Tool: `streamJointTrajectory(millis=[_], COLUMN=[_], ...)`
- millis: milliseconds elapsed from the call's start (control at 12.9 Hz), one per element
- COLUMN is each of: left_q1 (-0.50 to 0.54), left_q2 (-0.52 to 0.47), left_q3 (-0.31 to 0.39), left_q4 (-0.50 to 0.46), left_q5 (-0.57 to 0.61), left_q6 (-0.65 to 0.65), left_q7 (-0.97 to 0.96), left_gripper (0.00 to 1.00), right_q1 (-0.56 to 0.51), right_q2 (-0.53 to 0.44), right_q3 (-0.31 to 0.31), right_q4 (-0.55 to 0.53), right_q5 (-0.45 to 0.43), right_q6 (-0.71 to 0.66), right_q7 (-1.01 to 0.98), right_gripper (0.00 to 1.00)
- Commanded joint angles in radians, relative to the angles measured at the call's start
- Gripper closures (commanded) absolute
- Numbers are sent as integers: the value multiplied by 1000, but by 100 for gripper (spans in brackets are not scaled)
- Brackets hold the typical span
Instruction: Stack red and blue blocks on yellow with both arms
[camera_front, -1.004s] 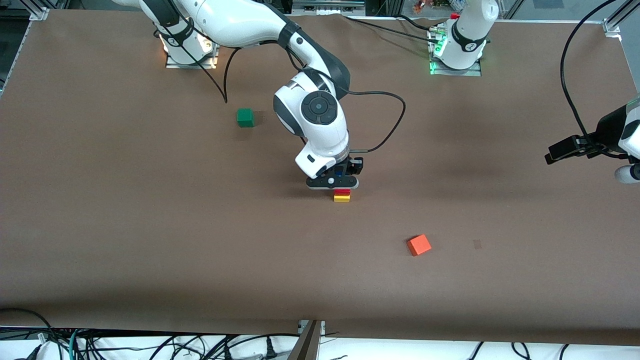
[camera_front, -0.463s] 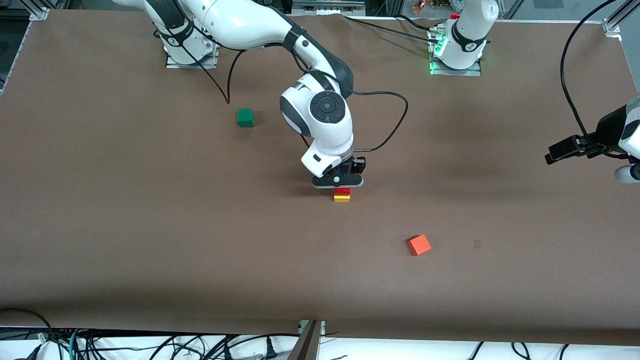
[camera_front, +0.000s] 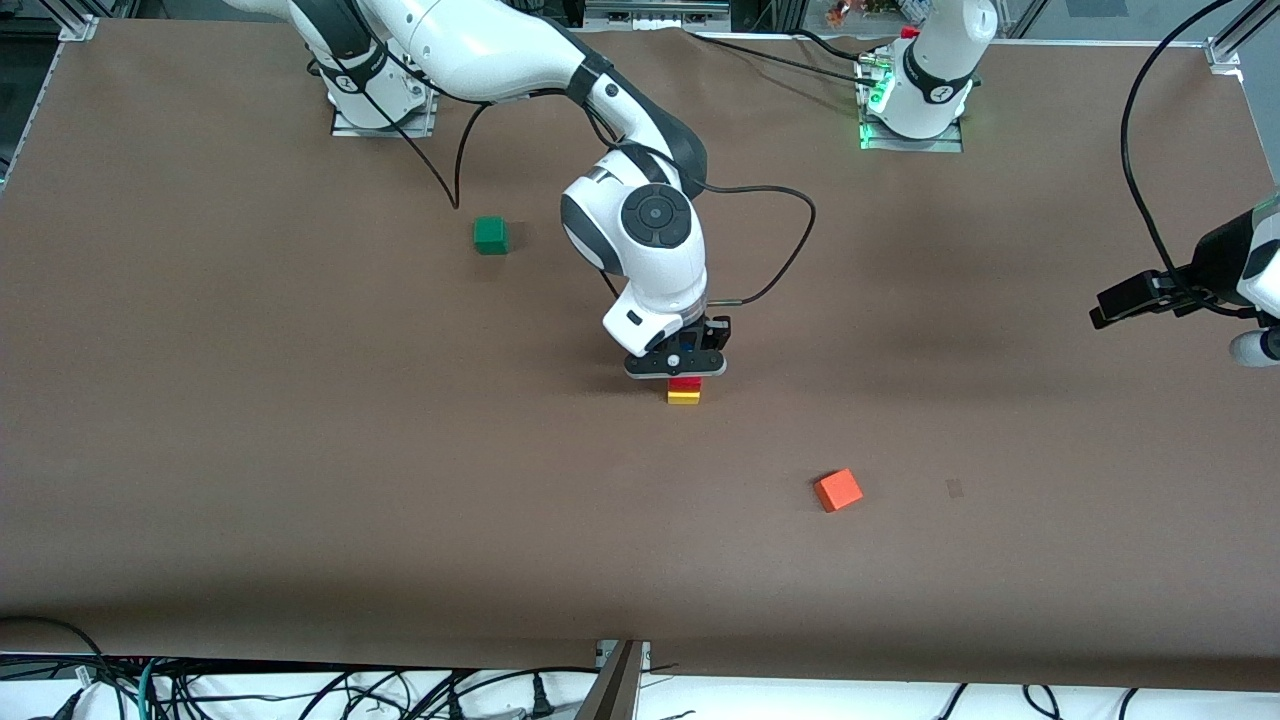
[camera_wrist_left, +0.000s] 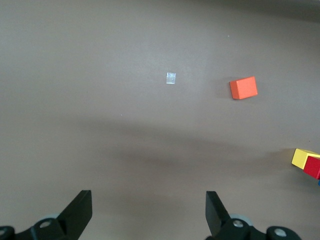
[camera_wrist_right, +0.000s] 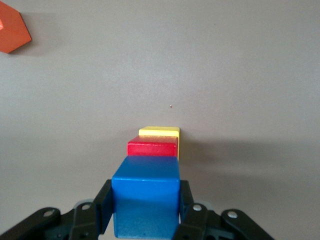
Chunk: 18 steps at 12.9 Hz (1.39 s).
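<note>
Table (camera_front: 300, 450): brown surface under both of my arms, cubes scattered across it.
My right arm (camera_front: 640, 230): reaches from its base out over the middle of the table, wrist bent down.
My left arm (camera_front: 1245, 270): waits at its own end of the table, above bare surface.
My right gripper (camera_wrist_right: 145, 210): over the small stack, fingers (camera_wrist_right: 103, 205) clamped on the blue block's two sides.
My left gripper (camera_wrist_left: 149, 220): fingers spread wide, nothing between them (only brown table under it).
Blue block (camera_wrist_right: 145, 192): pinched in my right gripper, just above the red one; whether it touches, I cannot tell.
Red block (camera_front: 684, 383): sits on the yellow one, edges nearly flush.
Yellow block (camera_front: 684, 397): bottom of the stack, flat on the table near its middle.
Orange cube (camera_front: 838, 490): alone, nearer the front camera than the stack, toward my left arm's end.
Green cube (camera_front: 490, 235): alone, farther from the front camera than the stack, toward my right arm's end.
</note>
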<state>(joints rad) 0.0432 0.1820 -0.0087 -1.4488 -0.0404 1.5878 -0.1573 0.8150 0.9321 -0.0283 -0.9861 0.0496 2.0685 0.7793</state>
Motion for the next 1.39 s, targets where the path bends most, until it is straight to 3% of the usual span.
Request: streamJointTrajectory(millis=[0, 77, 154, 463, 772, 1081, 1158, 1313], left_q1=[1, 1, 1, 1, 3, 3, 3, 12], left_q2=[17, 17, 17, 17, 17, 17, 17, 17], left_q3=[-4, -4, -2, -4, -2, -2, -2, 3], left_q4=[30, 30, 30, 30, 30, 30, 30, 30], left_q5=[20, 20, 20, 20, 20, 20, 20, 20], left_q6=[-5, -5, -5, -5, -5, -5, -5, -5], left_q7=[-1, -1, -1, -1, -1, -1, -1, 1], left_gripper=[0, 0, 0, 0, 0, 0, 0, 0], right_q1=[6, 4, 3, -5, -101, -244, -275, -321], right_q2=[25, 25, 24, 13, -71, -217, -263, -407], right_q3=[-9, -9, -9, -12, -1, -7, -9, -12], right_q4=[41, 41, 41, 41, 38, 9, -26, -200], right_q5=[-14, -14, -14, -7, 4, 97, 148, 174], right_q6=[8, 13, 13, -19, -90, -330, -364, -361], right_q7=[-2, -2, -2, -3, -6, -105, -142, -221], right_gripper=[26, 7, 0, 0, 0, 0, 0, 0])
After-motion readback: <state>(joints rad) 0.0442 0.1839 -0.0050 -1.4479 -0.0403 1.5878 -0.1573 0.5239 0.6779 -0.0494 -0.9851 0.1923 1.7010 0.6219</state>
